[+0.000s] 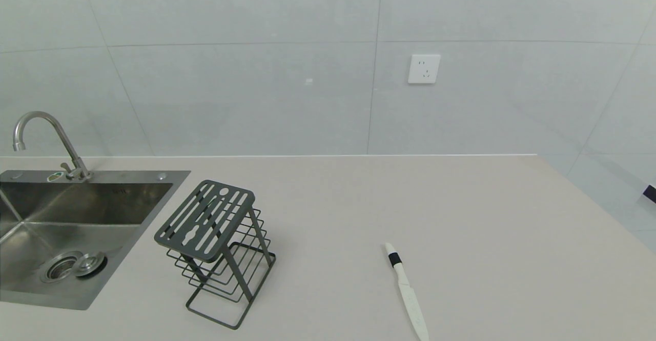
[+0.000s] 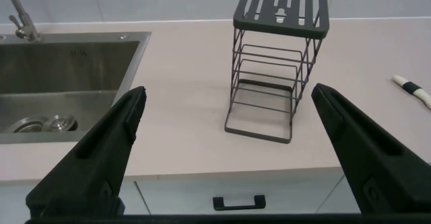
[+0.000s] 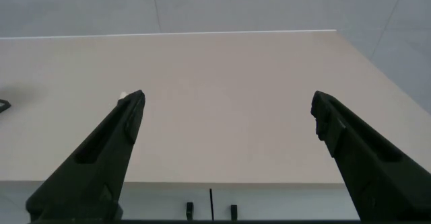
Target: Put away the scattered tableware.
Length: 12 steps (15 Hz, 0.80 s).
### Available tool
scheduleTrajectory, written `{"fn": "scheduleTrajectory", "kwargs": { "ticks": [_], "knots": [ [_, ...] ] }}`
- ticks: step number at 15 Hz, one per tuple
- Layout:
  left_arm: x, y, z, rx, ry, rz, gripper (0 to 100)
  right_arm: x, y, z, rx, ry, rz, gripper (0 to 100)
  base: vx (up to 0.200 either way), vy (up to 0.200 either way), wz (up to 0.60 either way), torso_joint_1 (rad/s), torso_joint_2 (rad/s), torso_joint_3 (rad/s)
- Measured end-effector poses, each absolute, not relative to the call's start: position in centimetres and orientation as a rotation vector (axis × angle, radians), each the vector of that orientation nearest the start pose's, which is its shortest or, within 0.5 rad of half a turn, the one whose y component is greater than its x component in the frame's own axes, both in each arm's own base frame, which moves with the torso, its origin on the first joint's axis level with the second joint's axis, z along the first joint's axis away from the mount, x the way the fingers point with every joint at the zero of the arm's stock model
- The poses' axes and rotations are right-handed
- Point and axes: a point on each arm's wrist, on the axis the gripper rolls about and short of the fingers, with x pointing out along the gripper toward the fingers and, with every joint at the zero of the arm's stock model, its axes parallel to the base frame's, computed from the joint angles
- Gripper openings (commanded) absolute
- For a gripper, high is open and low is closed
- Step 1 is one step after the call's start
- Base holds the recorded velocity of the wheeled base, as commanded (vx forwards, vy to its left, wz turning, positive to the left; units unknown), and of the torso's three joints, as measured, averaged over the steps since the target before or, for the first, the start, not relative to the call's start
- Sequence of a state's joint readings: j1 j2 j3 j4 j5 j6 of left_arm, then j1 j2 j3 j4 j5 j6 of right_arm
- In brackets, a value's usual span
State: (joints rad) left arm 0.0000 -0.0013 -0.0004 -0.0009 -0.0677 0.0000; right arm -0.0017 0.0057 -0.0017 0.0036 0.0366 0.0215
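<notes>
Knife (image 1: 406, 291) is lying loose at lower right, apart from its likely home, the slotted rack (image 1: 215, 251) at lower left; left gripper (image 2: 229, 91) and right gripper (image 3: 227, 97) are hovering wide open, empty.

Bare counter (image 1: 328, 238) spreads between rack (image 1: 218, 251) and knife (image 1: 407, 292).

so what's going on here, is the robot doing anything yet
Nothing is being handled at this moment. The left gripper and right gripper are both open and empty, held back in front of the counter. A white knife lies flat on the counter, to the right of the dark wire rack and apart from it. The rack stands beside the sink.
</notes>
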Motion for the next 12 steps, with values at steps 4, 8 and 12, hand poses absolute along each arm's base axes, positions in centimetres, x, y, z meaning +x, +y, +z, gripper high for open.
{"fn": "scheduleTrajectory", "kwargs": {
  "ticks": [4, 8, 12],
  "knots": [
    [-2.3, -0.2, 7.6, -0.002, -0.002, -0.068, 100, -2.5, 0.1, 9.7, 0.000, -0.188, 0.038, 100, 0.000, 0.000, 0.00, 0.000, 0.00, 0.000],
    [-2.3, -0.2, 7.5, 0.002, -0.002, -0.070, 100, -3.1, 0.5, 11.5, -0.058, -0.063, 0.225, 100, 0.000, 0.000, 0.00, 0.000, 0.00, 0.000],
    [-2.3, -0.2, 7.6, 0.002, -0.003, -0.070, 100, -1.0, 0.7, 13.1, -0.038, 0.218, 0.388, 100, 0.000, 0.000, 0.00, 0.000, 0.00, 0.000]
  ]
}}
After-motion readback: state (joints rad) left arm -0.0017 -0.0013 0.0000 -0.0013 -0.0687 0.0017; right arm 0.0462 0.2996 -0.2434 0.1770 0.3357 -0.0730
